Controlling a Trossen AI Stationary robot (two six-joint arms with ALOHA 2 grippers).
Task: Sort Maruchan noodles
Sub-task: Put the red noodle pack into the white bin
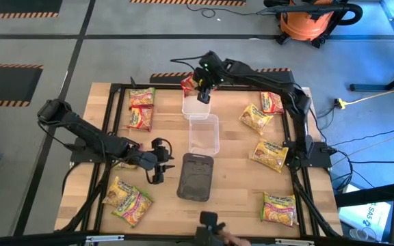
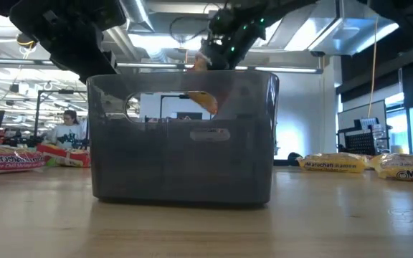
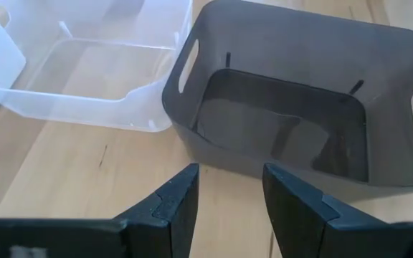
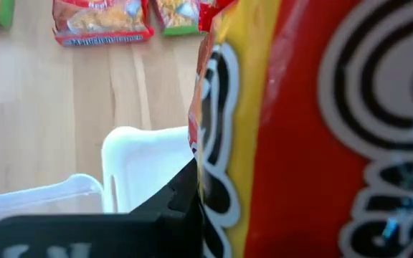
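My right gripper (image 1: 202, 87) is shut on a red-orange Maruchan packet (image 1: 189, 83), raised over the far end of the white tray (image 1: 195, 107). In the low view the packet (image 2: 200, 64) hangs under that gripper behind the dark tray (image 2: 183, 136). My left gripper (image 1: 161, 162) is open and empty, just left of the dark tray (image 1: 195, 176). Its wrist view shows the open fingers (image 3: 230, 201) facing the dark tray (image 3: 285, 122). Other packets lie flat on the table: at far left (image 1: 141, 108), near left (image 1: 127, 200) and on the right (image 1: 269, 154). My right gripper pinches the red-orange packet (image 4: 221, 179) between its fingers, coming from above and pointing down. One dark finger (image 4: 181, 197) shows against the wrapper; the packet itself hides the other. The packet is lifted clear and hangs below the fingers, over the white tray (image 4: 142, 165).
White, clear (image 1: 204, 133) and dark trays stand in a row down the table's middle. More packets lie at far right (image 1: 256, 117) and near right (image 1: 279, 208). A black frame runs along the table's edges. Bare wood lies between the trays and the packets.
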